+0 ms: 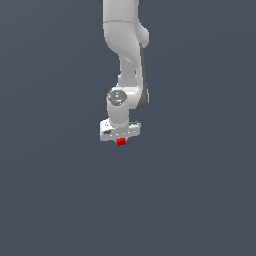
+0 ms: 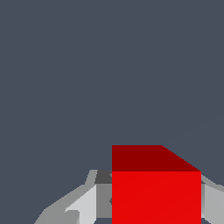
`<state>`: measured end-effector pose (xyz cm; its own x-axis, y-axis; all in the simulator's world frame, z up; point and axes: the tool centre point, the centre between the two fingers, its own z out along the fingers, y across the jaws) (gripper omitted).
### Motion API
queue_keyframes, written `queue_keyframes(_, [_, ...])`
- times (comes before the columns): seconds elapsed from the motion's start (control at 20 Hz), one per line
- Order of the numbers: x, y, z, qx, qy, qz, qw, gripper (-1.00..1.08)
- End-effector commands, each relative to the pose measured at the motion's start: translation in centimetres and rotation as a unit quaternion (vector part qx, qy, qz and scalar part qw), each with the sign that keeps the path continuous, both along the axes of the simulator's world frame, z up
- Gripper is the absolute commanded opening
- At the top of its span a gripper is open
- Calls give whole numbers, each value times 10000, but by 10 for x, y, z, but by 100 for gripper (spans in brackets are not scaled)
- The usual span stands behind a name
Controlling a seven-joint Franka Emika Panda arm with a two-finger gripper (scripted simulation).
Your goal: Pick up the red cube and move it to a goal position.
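Plainly: smooth white fingers (image 2: 87, 203) clamp glossy, flat-faced red cube (image 2: 155, 192) between them.

One red cube (image 1: 121, 142) is in view, the only red thing, sitting directly under the gripper (image 1: 120, 137) between its fingers. There is one white robot arm (image 1: 125, 45), and it carries that one gripper. Two grey fingers (image 2: 83, 205) show in the wrist view, one flanking each side of the cube.
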<state>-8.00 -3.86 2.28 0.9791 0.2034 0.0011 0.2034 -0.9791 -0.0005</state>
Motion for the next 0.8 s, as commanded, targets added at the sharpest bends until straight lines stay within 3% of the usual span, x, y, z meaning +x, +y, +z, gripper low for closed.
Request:
queue_keyframes(0.0, [0,0,-1,1,3,4,10000,-100])
queue_keyframes(0.35, [5,4,3,0,0,0,10000,-100])
queue_keyframes(0.75, [35,28,16,0,1,2,10000,-100])
